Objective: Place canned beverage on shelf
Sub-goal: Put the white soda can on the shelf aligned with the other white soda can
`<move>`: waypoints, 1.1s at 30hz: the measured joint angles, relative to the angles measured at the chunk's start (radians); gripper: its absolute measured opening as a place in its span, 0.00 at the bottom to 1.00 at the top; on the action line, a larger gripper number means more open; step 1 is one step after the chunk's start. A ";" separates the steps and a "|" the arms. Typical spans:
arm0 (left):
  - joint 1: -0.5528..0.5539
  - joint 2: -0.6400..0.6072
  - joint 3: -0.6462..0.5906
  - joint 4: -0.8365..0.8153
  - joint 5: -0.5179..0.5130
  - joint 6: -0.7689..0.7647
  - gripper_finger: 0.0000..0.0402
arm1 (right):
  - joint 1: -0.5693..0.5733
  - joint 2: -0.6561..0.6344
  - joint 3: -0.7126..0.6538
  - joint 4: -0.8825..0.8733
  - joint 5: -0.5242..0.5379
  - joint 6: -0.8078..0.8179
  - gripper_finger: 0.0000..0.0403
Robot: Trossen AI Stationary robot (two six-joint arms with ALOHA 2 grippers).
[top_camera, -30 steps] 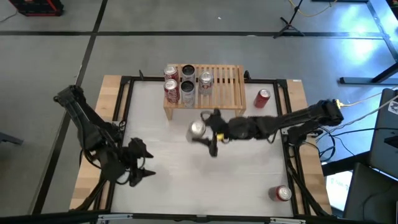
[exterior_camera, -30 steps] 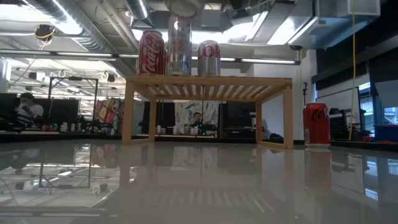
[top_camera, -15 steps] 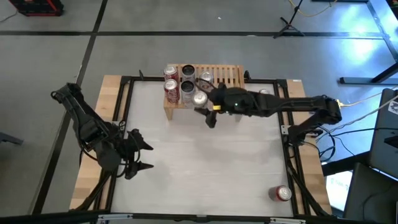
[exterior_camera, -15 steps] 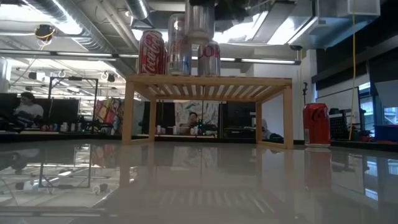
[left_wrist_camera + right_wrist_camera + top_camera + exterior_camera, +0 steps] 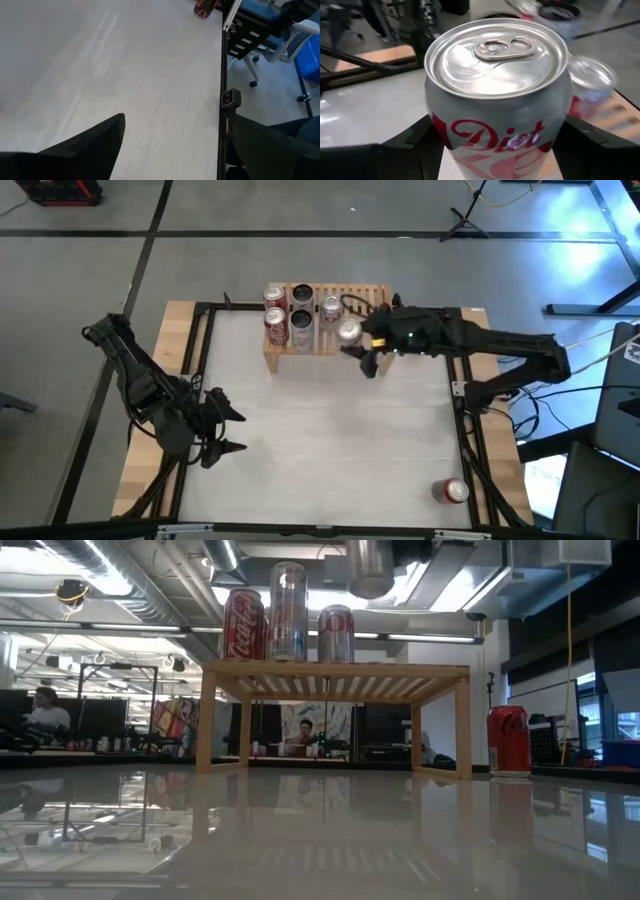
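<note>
My right gripper (image 5: 357,342) is shut on a silver Diet Coke can (image 5: 497,95) and holds it above the light-wood shelf (image 5: 365,305), right of the cans standing there. In the low view the held can (image 5: 371,568) hangs well above the slatted top (image 5: 400,671). On the shelf stand two red cans (image 5: 275,297), two pale silver ones with dark tops (image 5: 301,295) and a silver one (image 5: 330,308). My left gripper (image 5: 225,432) waits open over the table's near left; in its wrist view it (image 5: 170,150) has nothing between its fingers. My right gripper pinches the can's side wall (image 5: 437,135) between its two fingers (image 5: 412,145), one on each side, below the top rim. The fingers come from the table's right, nearly level, slanting slightly down. The can stands upright, lid up, lifted clear of the shelf and the table.
A red can (image 5: 509,740) stands on the table right of the shelf; the right arm hides it in the high view. Another red can (image 5: 450,491) stands near the table's near right corner. A black frame (image 5: 200,340) runs round the white tabletop.
My right gripper has carried the silver can from the middle of the table toward the far edge, rising, then to the right along the shelf's front. The can has stayed upright in the hold and now hangs higher than the shelf's cans.
</note>
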 joint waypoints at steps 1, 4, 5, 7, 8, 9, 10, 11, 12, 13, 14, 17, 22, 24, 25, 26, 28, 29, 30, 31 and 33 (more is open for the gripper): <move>0.003 0.000 0.000 -0.001 0.000 0.000 0.87 | -0.016 -0.014 -0.021 0.002 -0.004 -0.003 0.68; 0.013 0.000 0.000 -0.013 -0.002 0.000 0.87 | -0.071 -0.042 -0.092 0.043 -0.024 -0.006 0.68; 0.016 0.000 0.000 -0.018 -0.002 0.000 0.87 | -0.088 -0.042 -0.116 0.065 -0.040 -0.007 0.68; 0.024 0.000 0.000 -0.019 -0.002 0.000 0.87 | -0.118 -0.038 -0.165 0.109 -0.078 -0.007 0.68; 0.028 0.000 0.000 -0.022 -0.002 0.000 0.87 | -0.128 -0.031 -0.186 0.141 -0.088 -0.007 0.68; 0.033 0.000 0.000 -0.023 -0.002 0.000 0.87 | -0.137 -0.024 -0.202 0.176 -0.092 -0.007 0.68; 0.039 0.000 0.000 -0.023 -0.002 0.000 0.87 | -0.145 -0.019 -0.215 0.207 -0.097 -0.008 0.68; 0.043 0.000 0.000 -0.023 -0.002 0.000 0.87 | -0.152 -0.013 -0.225 0.225 -0.099 -0.010 0.68; 0.047 0.000 0.000 -0.023 0.001 0.001 0.87 | -0.158 -0.009 -0.233 0.235 -0.104 -0.016 0.68; 0.051 0.000 0.000 -0.023 0.004 0.000 0.87 | -0.159 -0.002 -0.239 0.241 -0.105 -0.019 0.68; 0.053 0.000 0.000 -0.023 0.005 0.000 0.87 | -0.159 0.009 -0.245 0.253 -0.105 -0.021 0.68; 0.057 0.000 0.000 -0.022 0.005 0.000 0.87 | -0.157 0.043 -0.250 0.292 -0.106 -0.023 0.68; 0.057 0.000 0.000 -0.022 0.004 0.000 0.87 | -0.158 0.090 -0.248 0.360 -0.106 -0.028 0.68; 0.057 0.000 0.000 -0.022 0.004 0.000 0.87 | -0.165 0.108 -0.250 0.366 -0.113 -0.029 0.68; 0.057 0.000 0.000 -0.021 0.004 -0.001 0.87 | -0.166 0.112 -0.250 0.372 -0.115 -0.029 0.68; 0.057 0.000 0.000 -0.021 0.004 -0.004 0.87 | -0.168 0.115 -0.251 0.385 -0.115 -0.029 0.68; 0.057 0.000 0.000 -0.020 0.004 -0.007 0.87 | -0.172 0.119 -0.249 0.404 -0.116 -0.029 0.68; 0.057 0.000 0.000 -0.020 0.004 -0.007 0.87 | -0.172 0.125 -0.249 0.404 -0.116 -0.029 0.68; 0.057 0.000 0.000 -0.020 0.003 -0.007 0.87 | -0.172 0.132 -0.249 0.406 -0.115 -0.029 0.68; 0.057 0.000 0.000 -0.019 0.003 -0.007 0.87 | -0.172 0.137 -0.249 0.410 -0.115 -0.028 0.68; 0.057 0.001 0.000 -0.018 0.003 -0.007 0.87 | -0.171 0.141 -0.249 0.420 -0.114 -0.027 0.68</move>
